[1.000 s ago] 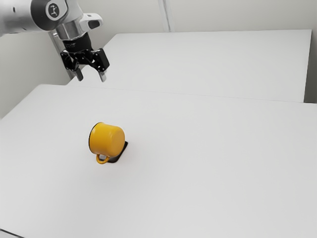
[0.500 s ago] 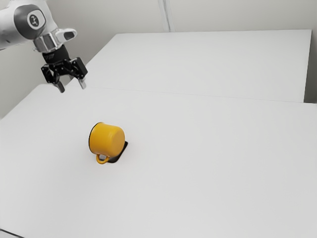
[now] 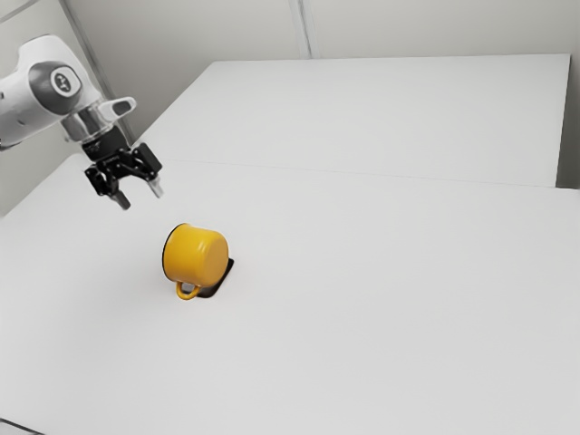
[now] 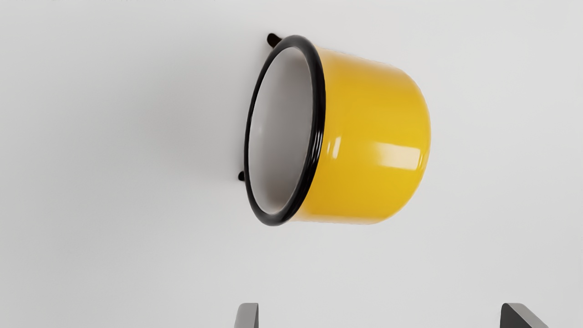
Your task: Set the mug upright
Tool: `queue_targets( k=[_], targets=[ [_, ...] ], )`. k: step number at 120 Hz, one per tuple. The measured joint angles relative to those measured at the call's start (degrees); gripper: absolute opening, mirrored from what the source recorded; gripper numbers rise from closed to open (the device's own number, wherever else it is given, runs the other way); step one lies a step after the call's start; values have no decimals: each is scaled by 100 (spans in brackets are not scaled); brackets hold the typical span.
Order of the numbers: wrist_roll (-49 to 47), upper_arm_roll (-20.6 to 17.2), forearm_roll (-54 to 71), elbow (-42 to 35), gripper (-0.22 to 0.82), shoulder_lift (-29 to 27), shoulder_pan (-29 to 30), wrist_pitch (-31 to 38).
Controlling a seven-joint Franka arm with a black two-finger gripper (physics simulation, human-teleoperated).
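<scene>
My gripper (image 3: 140, 197) hangs above the table, up and to the left of the mug in the exterior view, tilted and touching nothing. A yellow mug (image 3: 194, 256) with a black rim lies on its side, its mouth toward the exterior view's left and its handle low at the near side. In the wrist view the mug (image 4: 371, 136) shows its grey inside and black rim, beyond the tips of the gripper (image 4: 379, 314), which stand wide apart with nothing between them. The handle is hidden there.
A flat black thing (image 3: 217, 283) lies under the mug on the white table (image 3: 381, 299). Beyond the table stands another white surface (image 3: 381, 118), with pale walls behind it.
The arm first moved toward the exterior view's left, then my gripper came down and tilted, its tips lower and nearer the mug's height. The mug has stayed where it was.
</scene>
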Motion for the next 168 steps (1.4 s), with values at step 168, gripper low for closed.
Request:
queue_targets(
  k=[168],
  targets=[
    [2663, 17, -3223, -1349, 57, 788, 400, 1662]
  ],
)
